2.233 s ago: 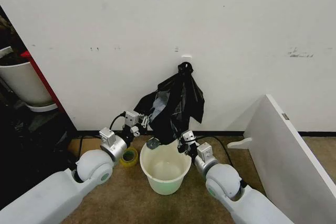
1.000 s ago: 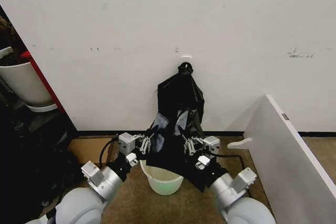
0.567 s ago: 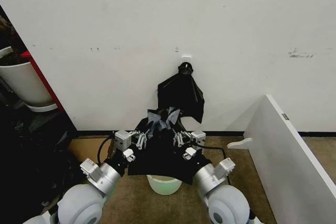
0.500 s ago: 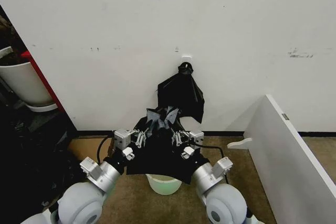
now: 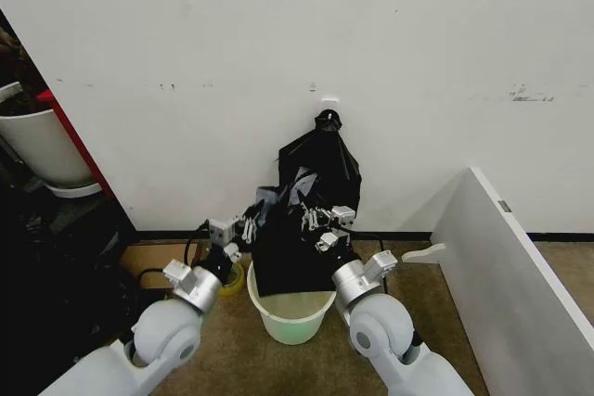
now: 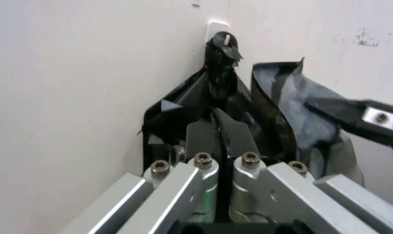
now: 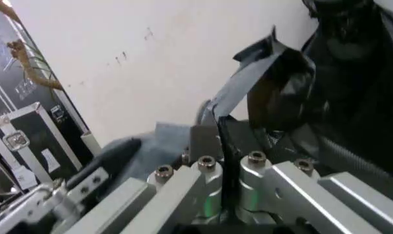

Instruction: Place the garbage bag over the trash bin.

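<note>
Head view: both arms reach forward from the lower frame edge, elbows bent, wrists raised above the trash bin (image 5: pixel 291 313). The left tool (image 5: pixel 243 228) and right tool (image 5: pixel 316 220) each have their fingers pressed together on an edge of the garbage bag (image 5: pixel 292 261), holding it stretched between them. The bag hangs over the far part of the bin mouth; its lower edge reaches the rim. Behind it hangs a separate black bag on a wall hook.

Surroundings: a yellow tape roll (image 5: pixel 232 277) lies on the floor beside the bin, and a white panel (image 5: pixel 515 261) leans at the right.

The bin's rear rim is hidden by the bag.
</note>
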`<state>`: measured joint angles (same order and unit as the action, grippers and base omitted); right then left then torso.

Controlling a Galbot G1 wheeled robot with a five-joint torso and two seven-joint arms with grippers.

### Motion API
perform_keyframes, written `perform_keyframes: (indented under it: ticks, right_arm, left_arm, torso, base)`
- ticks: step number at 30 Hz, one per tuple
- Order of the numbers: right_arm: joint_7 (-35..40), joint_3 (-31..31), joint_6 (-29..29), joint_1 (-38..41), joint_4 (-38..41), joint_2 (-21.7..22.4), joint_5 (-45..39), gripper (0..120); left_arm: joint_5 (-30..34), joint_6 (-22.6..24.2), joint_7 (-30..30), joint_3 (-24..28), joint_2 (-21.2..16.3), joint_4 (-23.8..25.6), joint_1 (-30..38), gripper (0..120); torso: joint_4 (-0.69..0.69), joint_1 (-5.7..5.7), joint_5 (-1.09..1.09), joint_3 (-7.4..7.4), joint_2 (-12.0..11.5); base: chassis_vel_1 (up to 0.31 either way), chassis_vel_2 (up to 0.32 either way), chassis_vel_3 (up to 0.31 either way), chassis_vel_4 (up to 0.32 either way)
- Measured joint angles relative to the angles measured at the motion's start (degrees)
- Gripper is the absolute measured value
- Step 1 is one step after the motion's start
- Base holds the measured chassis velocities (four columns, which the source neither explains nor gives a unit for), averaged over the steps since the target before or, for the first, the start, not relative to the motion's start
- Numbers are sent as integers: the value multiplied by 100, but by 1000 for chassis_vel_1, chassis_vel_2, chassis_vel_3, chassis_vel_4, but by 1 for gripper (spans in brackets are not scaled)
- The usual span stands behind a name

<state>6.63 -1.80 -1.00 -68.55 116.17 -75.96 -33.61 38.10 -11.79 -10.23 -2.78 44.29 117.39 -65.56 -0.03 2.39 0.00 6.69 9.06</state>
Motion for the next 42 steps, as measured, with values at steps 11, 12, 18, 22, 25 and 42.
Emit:
perform_keyframes:
  ticks: [11, 12, 18, 22, 25, 42]
  right_arm:
    - [-63, -11, 268, -355, -257, -236, 155, 0]
    - [-67, -16, 283, -368, -266, -234, 166, 0]
    - [-126, -220, 496, -636, -254, -63, 286, 0]
    - [-150, -280, 574, -704, -270, -32, 311, 0]
    - [-181, -291, 675, -767, -389, -64, 372, 0]
    - [233, -279, 574, -1704, -368, -101, 959, 0]
  left_arm:
    - [-168, -139, 31, -87, 196, -101, -437, 0]
    - [-180, -145, 28, -84, 216, -113, -443, 0]
    - [-352, -211, -25, 95, 622, -359, -219, 0]
    - [-367, -253, -27, 299, 696, -546, -17, 0]
    - [-420, -337, -27, 351, 775, -748, -3, 0]
    - [-641, -286, -782, 227, 1024, -723, -917, 0]
  torso:
    - [2, 0, 0, -1, 0]
    - [2, 0, 0, -1, 0]
    - [1, 0, 2, -1, 0]
    - [0, 0, 1, -1, 0]
    - [2, 0, 1, -1, 0]
    - [2, -1, 0, -1, 1]
  base:
    - [0, 0, 0, 0]
    - [0, 0, 0, 0]
    - [0, 0, 0, 0]
    - [0, 0, 0, 0]
    - [0, 0, 0, 0]
    - [0, 0, 0, 0]
